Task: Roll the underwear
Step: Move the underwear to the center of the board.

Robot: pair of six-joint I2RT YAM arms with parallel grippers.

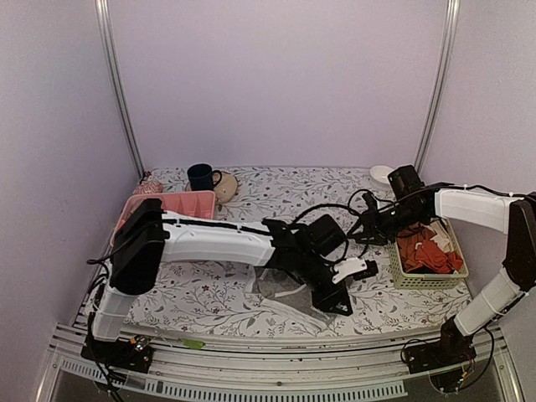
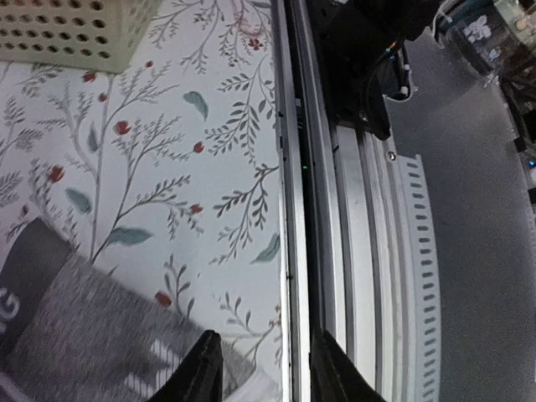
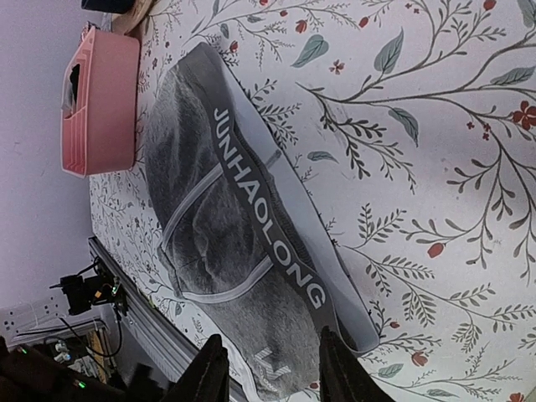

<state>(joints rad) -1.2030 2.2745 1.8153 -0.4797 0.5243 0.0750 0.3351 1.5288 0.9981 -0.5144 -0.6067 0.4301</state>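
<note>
Underwear (image 3: pixel 234 243) flat on desk (image 2: pixel 167 167), lettering showing, near front edge. Left gripper (image 2: pixel 268 373) spread, empty, at its near corner, seemingly just clear of cloth. Right gripper (image 3: pixel 268 368) spread, empty, above. Advice: each takes 1 corner of the same edge, rolls level, cloth kept taut

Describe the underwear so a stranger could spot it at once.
On the floral-patterned table, look near the front edge, between the pink bin on the left and the pale basket of orange-red garments on the right. The underwear lies flat there: grey boxer briefs, the only item with a dark waistband lettered in white.
</note>
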